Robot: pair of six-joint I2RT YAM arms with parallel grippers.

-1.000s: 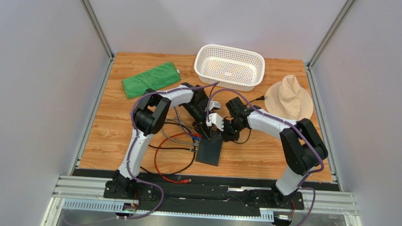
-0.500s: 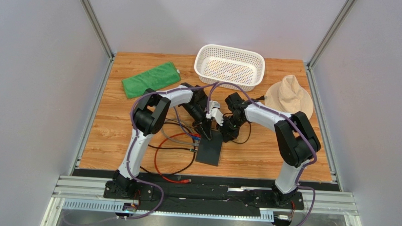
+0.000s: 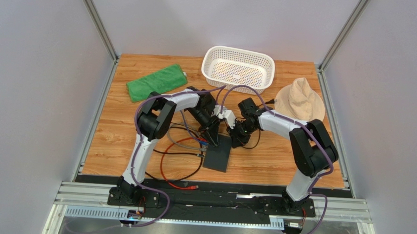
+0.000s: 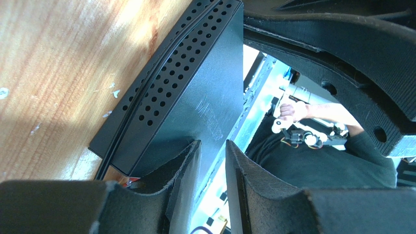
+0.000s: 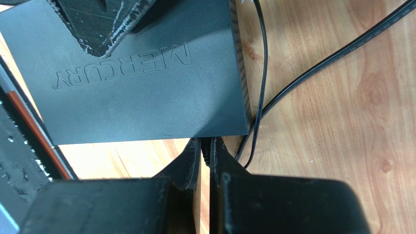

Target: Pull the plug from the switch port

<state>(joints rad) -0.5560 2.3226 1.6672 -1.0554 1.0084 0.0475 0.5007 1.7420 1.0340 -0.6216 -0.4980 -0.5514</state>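
The switch [image 3: 218, 153] is a flat matte-black box lying on the wooden table, its top marked MERCURY [image 5: 146, 78]. My right gripper [image 5: 205, 146] is at the switch's right edge, shut on a small black plug [image 5: 205, 152] that sits against that edge. A thin black cord [image 5: 263, 73] runs along the switch's perforated side. My left gripper [image 4: 213, 146] stands open over the switch [image 4: 195, 87], one fingertip [image 4: 188, 158] resting on its top. In the top view the two grippers meet at the switch's far end, left [image 3: 214, 138] and right [image 3: 235, 141].
A white basket [image 3: 238, 69] stands at the back, a green cloth [image 3: 156, 82] back left, a beige hat [image 3: 300, 100] back right. An orange cable [image 3: 166, 168] and black cables loop on the table left of the switch. A thicker black cable [image 5: 332, 53] crosses right of it.
My right wrist has turned and its elbow has swung. The switch and the left arm look unmoved.
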